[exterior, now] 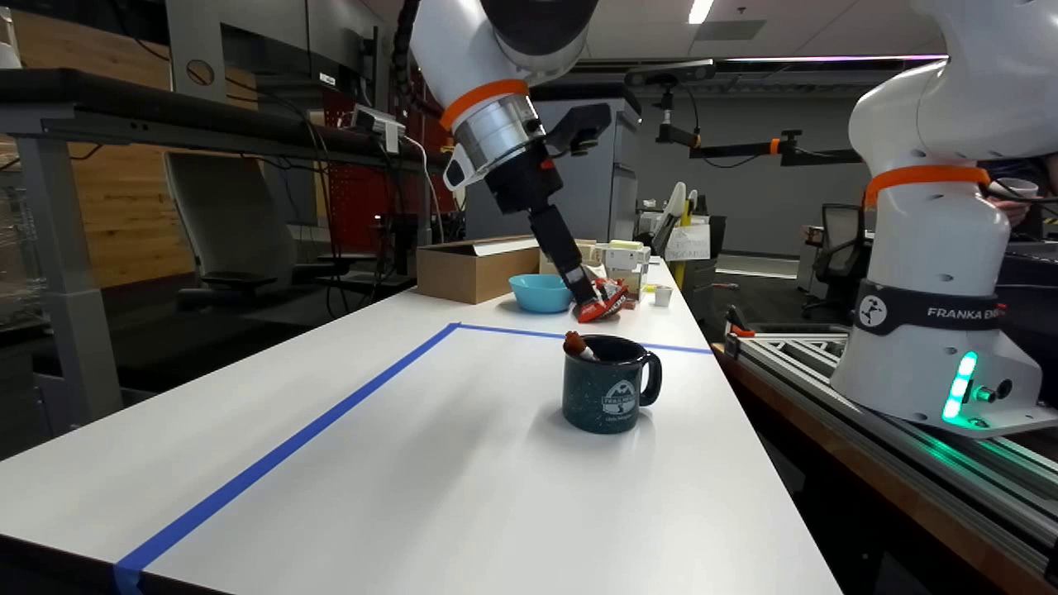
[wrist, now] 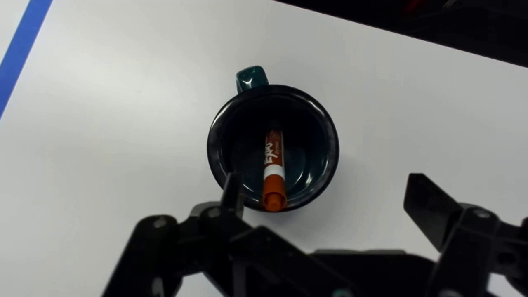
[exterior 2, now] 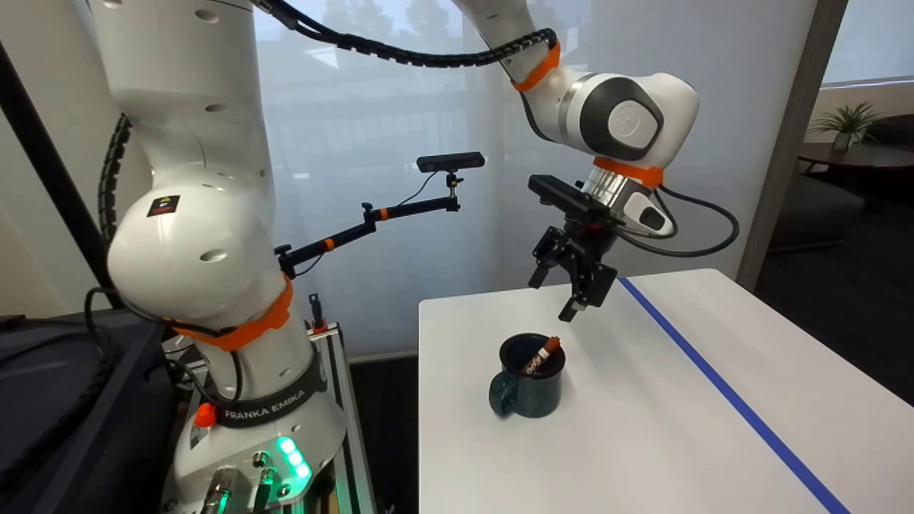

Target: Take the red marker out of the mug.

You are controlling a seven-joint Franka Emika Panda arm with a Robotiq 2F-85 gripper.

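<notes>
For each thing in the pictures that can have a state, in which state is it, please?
Claw: open, holding nothing.
Mug: upright.
Red marker: capped, leaning inside the mug, capped end up at the rim.
Light blue bowl: upright.
Cardboard box: open or shut, cannot tell.
Red packet: sealed or opened, cannot tell.
Base lights: lit green.
Ceiling light: lit.

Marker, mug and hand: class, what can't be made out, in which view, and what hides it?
Marker, lower part: behind the wall of the mug in an exterior view.
Marker's far tip: lost in the dark inside the mug, wrist view.
Pale mark, bottom lettering: too small in an exterior view.
Hand, base: cut off by the wrist view's bottom edge.
</notes>
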